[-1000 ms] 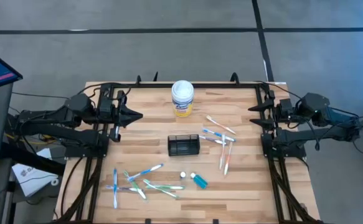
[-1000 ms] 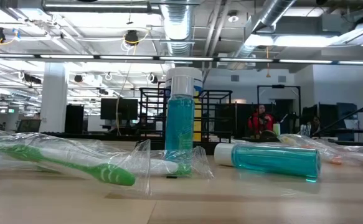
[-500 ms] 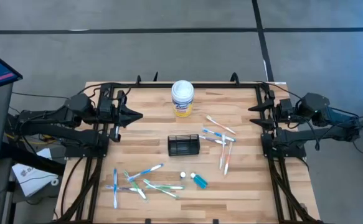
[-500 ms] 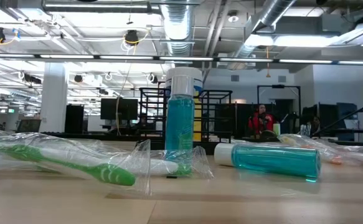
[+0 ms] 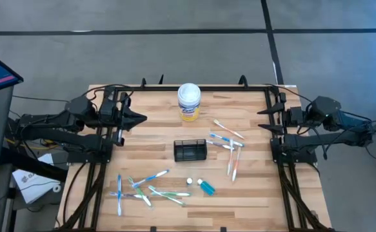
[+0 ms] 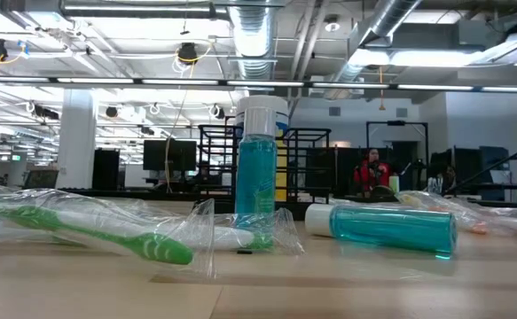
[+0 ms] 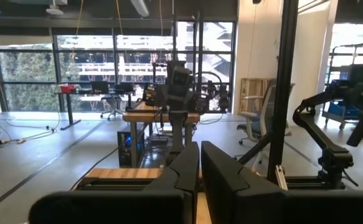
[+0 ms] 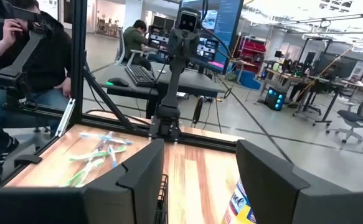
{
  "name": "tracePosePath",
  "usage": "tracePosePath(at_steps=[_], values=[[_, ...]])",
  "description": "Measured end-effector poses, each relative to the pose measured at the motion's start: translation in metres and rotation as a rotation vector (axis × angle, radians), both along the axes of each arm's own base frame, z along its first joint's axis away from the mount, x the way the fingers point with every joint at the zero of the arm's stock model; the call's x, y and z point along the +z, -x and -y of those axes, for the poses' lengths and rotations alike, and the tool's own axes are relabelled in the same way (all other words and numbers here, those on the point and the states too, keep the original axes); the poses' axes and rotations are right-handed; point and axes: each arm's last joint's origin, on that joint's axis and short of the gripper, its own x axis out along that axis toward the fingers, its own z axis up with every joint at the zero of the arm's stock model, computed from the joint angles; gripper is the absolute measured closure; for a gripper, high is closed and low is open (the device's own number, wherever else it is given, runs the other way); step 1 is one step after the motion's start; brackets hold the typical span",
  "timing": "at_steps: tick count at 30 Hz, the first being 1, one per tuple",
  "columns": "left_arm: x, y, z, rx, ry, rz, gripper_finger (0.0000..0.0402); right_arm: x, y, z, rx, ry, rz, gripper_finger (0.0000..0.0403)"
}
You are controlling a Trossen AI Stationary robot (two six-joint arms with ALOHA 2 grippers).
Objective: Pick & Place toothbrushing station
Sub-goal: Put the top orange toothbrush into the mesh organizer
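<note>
The toothbrushing station (image 5: 190,151), a small black wire-mesh caddy, stands on its base at the middle of the wooden table (image 5: 155,138); one corner of it (image 8: 164,186) shows in the right wrist view. My left gripper (image 5: 142,118) hovers shut by the table's left edge, pointing right, fingers together (image 7: 200,168). Open at the right edge, my right gripper (image 5: 261,120) points left with nothing between its fingers (image 8: 200,177). Both are well away from the caddy.
A white-lidded, yellow-labelled canister (image 5: 189,102) stands at the far middle. Wrapped toothbrushes (image 5: 229,145) lie near left (image 5: 146,187) and right of the caddy. Two small teal bottles sit near the front: one upright (image 6: 260,177), one lying (image 6: 382,226). People sit beyond the table (image 8: 19,56).
My right gripper has rolled a little about its own pointing line while staying in place at the table's right edge. Nothing on the table has moved.
</note>
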Motion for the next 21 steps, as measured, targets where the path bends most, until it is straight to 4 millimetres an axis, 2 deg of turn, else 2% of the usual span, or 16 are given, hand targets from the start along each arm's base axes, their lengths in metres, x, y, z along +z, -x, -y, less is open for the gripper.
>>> tracePosePath(at_steps=[12,17,21], values=[[0.001,0.000,0.000,0.000,0.000,0.009,0.0389,0.002,0.000,0.000,0.001,0.002,0.020,0.0211],[-0.004,-0.009,0.000,-0.002,0.008,-0.024,0.0389,0.008,-0.001,0.000,0.000,0.027,0.080,0.0210],[-0.009,-0.020,0.000,-0.001,0.003,-0.062,0.0389,0.020,0.000,-0.001,0.015,0.026,0.201,0.0209]])
